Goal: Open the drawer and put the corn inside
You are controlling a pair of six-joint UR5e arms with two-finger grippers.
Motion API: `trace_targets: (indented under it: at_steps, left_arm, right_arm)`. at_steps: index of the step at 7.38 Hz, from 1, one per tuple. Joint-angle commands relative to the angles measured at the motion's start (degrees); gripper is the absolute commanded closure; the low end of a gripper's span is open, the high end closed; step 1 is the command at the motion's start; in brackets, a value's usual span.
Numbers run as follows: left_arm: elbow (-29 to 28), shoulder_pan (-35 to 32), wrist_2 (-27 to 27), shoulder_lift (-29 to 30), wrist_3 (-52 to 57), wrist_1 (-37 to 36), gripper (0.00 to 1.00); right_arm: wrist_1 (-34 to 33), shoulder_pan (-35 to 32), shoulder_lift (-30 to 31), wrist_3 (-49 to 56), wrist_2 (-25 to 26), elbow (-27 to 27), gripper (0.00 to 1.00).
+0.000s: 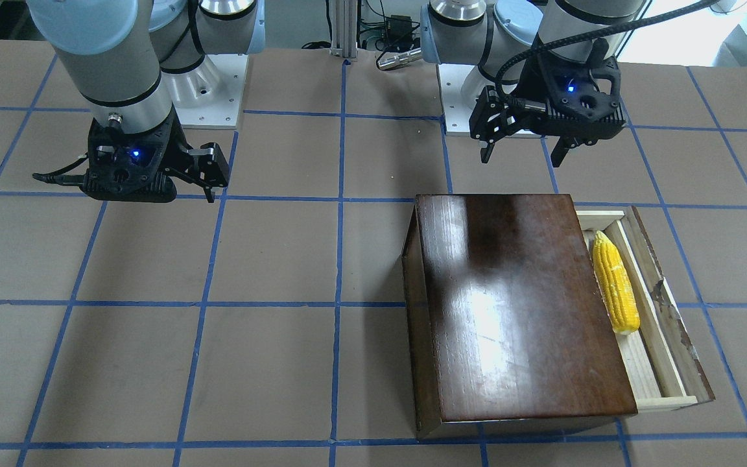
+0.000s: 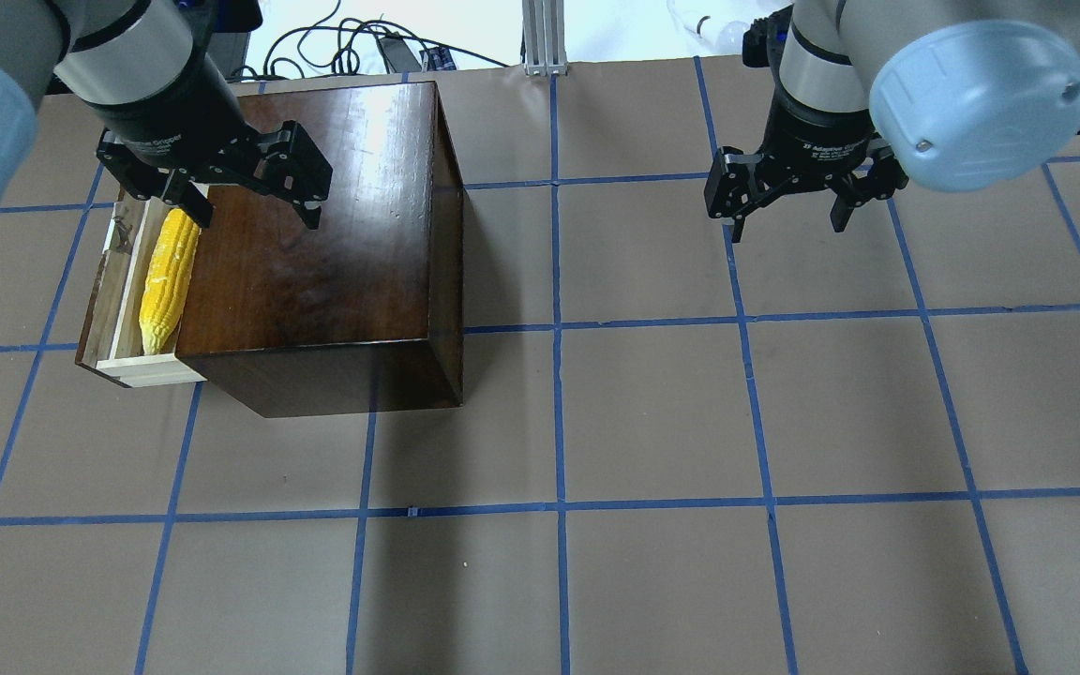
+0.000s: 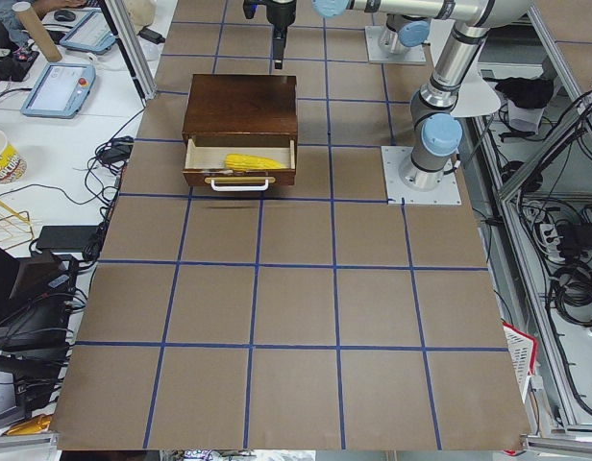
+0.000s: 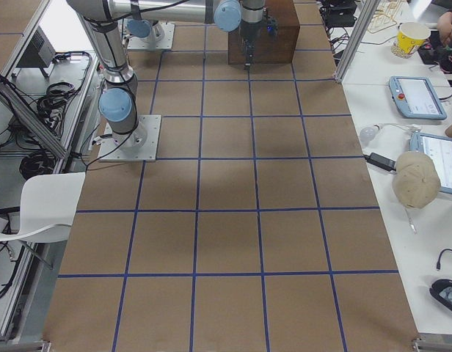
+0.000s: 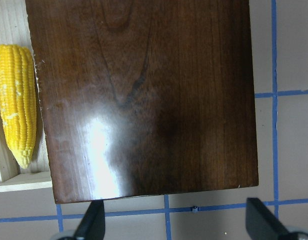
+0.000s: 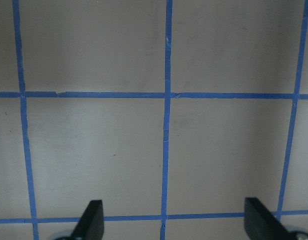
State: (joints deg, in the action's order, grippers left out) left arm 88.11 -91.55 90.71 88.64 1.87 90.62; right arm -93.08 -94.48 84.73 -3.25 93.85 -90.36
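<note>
Spread wide and empty, the left claw (image 2: 254,214) hung over the glossy dark box (image 2: 315,234), touching nothing, with both fingers off to the side of the corn (image 2: 168,281). Below it the corn lay lengthwise in the drawer (image 2: 151,370), which stood part-way out of the box, the cob's pointed tip toward the robot. Well apart, the right claw (image 2: 790,222) hovered equally wide open and empty above the bare taped table (image 2: 652,422).

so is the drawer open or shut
Open: the drawer is pulled out of the box, its pale tray exposed with the corn lying inside.
</note>
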Motion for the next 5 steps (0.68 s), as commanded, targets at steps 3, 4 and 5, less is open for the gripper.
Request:
trace_targets:
  at_steps: [3, 4, 5]
  left_arm:
    - [0.04, -0.2, -0.01, -0.4, -0.02, 0.34, 0.0]
    - [0.04, -0.2, -0.01, -0.49, -0.02, 0.34, 0.0]
    - [-0.05, -0.2, -0.01, -0.4, -0.02, 0.34, 0.0]
  right_arm:
    - [0.0, 0.0, 0.0, 0.0, 0.01, 0.01, 0.0]
    - [0.0, 0.0, 0.0, 0.0, 0.01, 0.01, 0.0]
    - [0.0, 0.0, 0.0, 0.0, 0.01, -0.08, 0.0]
